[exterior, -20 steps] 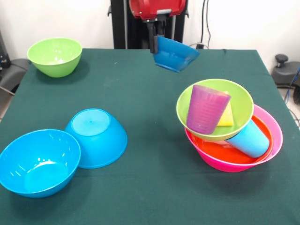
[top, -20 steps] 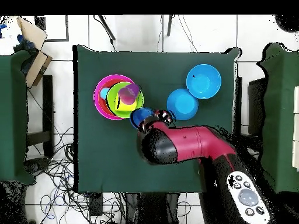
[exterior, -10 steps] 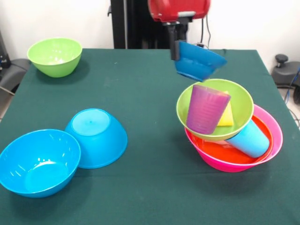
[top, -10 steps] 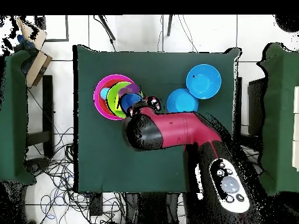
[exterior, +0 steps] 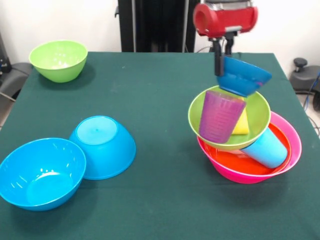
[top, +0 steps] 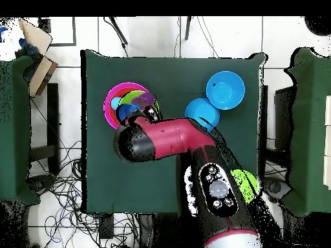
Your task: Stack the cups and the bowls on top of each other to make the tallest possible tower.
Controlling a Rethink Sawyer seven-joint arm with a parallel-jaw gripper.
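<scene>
From across the table the whole pile reads clearly: the large pink bowl (exterior: pixel 292 137) sits on the green cloth of the table (exterior: pixel 165 110) at the right, the orange bowl (exterior: pixel 235 162) nested in it, a light blue cup (exterior: pixel 267 147) lying on its side between them and a lime green bowl (exterior: pixel 227 117) tilted on top, with the purple cup (exterior: pixel 219 116) leaning in that bowl and the yellow cup (exterior: pixel 242 123) mostly hidden behind it. Above hangs the gripper (exterior: pixel 220 67) — its dark fingers clamped on the rim of the small dark-blue bowl (exterior: pixel 243 77), which tips downward just over the green bowl's far edge, almost touching the purple cup. Looking straight down, the red arm (top: pixel 171 139) stretches across the cloth and covers only the tower's near edge; the pink, orange, green, purple and blue pieces all show — the gripper itself is lost under the arm's head. That view does show the two bright blue bowls side by side, well apart from the pile; the front camera shows one of them is upside down (exterior: pixel 102 146), touching the upright one (exterior: pixel 40 172). The second lime green bowl (exterior: pixel 58 60) stands alone at the far left corner; overhead the arm partly hides it.
</scene>
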